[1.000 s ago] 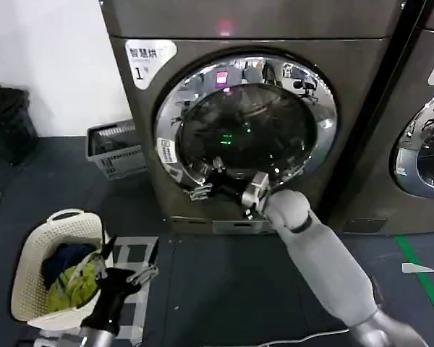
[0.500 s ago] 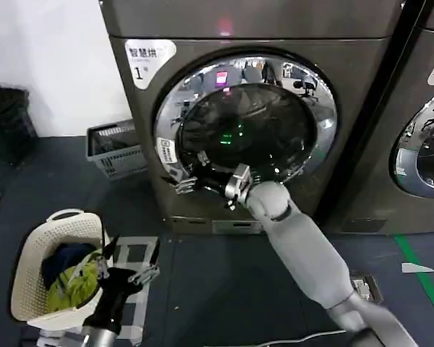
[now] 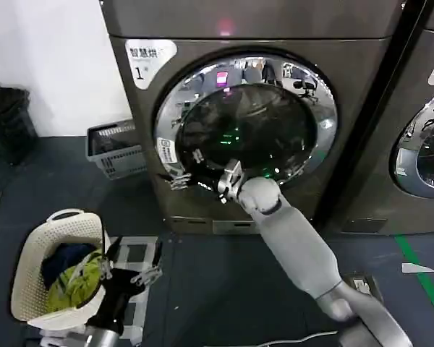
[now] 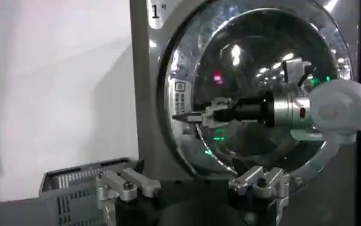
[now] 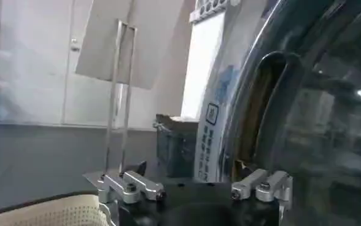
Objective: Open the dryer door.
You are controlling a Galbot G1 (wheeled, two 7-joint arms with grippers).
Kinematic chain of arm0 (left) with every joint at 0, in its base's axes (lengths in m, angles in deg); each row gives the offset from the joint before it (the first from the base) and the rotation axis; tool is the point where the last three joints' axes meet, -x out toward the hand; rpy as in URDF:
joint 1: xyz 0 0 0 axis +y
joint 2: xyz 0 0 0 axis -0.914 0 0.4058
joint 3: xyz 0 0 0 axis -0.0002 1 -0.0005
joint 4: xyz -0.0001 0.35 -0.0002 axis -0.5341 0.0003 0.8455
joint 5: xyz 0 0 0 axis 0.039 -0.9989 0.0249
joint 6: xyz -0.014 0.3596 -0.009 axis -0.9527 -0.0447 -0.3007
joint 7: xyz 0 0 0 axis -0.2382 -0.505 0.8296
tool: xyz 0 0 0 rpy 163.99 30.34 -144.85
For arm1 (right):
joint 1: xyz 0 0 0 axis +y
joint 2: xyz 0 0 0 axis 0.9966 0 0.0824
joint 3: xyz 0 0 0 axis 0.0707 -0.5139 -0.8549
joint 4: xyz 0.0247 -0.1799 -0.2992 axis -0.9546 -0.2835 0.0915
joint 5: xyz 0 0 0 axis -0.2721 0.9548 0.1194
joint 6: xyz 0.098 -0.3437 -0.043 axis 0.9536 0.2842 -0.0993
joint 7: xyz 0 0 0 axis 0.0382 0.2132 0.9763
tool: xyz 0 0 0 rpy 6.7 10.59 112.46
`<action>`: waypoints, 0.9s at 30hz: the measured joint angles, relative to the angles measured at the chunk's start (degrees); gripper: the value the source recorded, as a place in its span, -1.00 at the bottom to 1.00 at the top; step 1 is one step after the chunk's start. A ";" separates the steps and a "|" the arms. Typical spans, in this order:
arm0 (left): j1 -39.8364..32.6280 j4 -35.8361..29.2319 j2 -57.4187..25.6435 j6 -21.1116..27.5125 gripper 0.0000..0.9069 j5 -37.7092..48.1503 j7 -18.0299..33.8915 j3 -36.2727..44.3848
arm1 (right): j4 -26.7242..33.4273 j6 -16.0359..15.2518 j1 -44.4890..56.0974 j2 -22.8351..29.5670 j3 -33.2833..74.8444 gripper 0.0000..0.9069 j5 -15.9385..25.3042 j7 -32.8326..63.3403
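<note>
The dryer door (image 3: 260, 116), a chrome ring around dark domed glass, sits shut on the grey-bronze machine marked "1" (image 3: 139, 71). My right gripper (image 3: 182, 173) is open at the door's lower left rim, its fingers spread against the chrome. In the right wrist view the gripper (image 5: 196, 183) straddles the ring's edge with its sticker (image 5: 208, 132). The left wrist view shows the door (image 4: 260, 67) and the right gripper (image 4: 190, 114) at the rim. My left gripper (image 3: 130, 266) hangs open and empty low near the floor, beside the basket; its own view shows it too (image 4: 193, 184).
A white laundry basket (image 3: 66, 215) with clothes stands on the floor at the left. A grey crate (image 3: 112, 148) sits against the wall beside the dryer. A second machine (image 3: 427, 144) stands at the right. A black bag (image 3: 7, 123) lies at far left.
My right gripper has slid left and a little up along the door's lower rim, from under the glass to the lower left edge. The left arm has hardly moved.
</note>
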 joint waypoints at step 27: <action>-5.58 3.15 -3.67 1.70 1.00 11.28 -9.21 -12.16 | -15.83 -3.91 10.02 -10.95 5.57 1.00 -6.71 -18.91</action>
